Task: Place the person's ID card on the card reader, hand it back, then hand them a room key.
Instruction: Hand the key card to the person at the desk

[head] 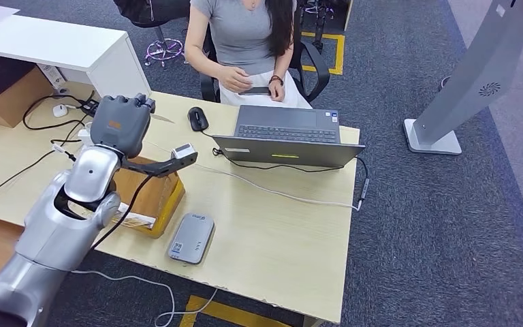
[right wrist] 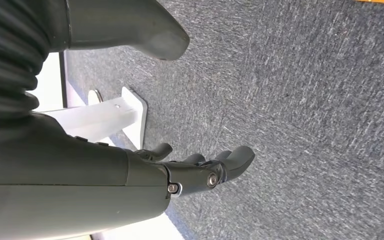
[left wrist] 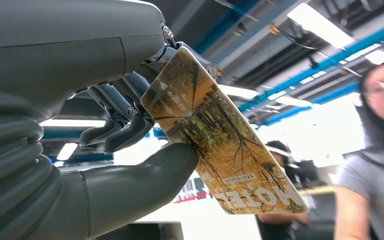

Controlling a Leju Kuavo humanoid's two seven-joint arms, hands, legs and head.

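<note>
Left hand [left wrist: 130,125], raised at the left of the head view, pinches a room key [left wrist: 220,135] between thumb and fingers [left wrist: 125,132]; most of the card juts free beyond the grip. Such a shallow pinch could let the key swivel or drop during the handover. Right hand [right wrist: 190,170] hangs slack and empty above carpet. Beyond the desk [head: 279,238], at upper centre, the person [head: 245,41] looks busy with a dark object, so she may not reach out in time.
</note>
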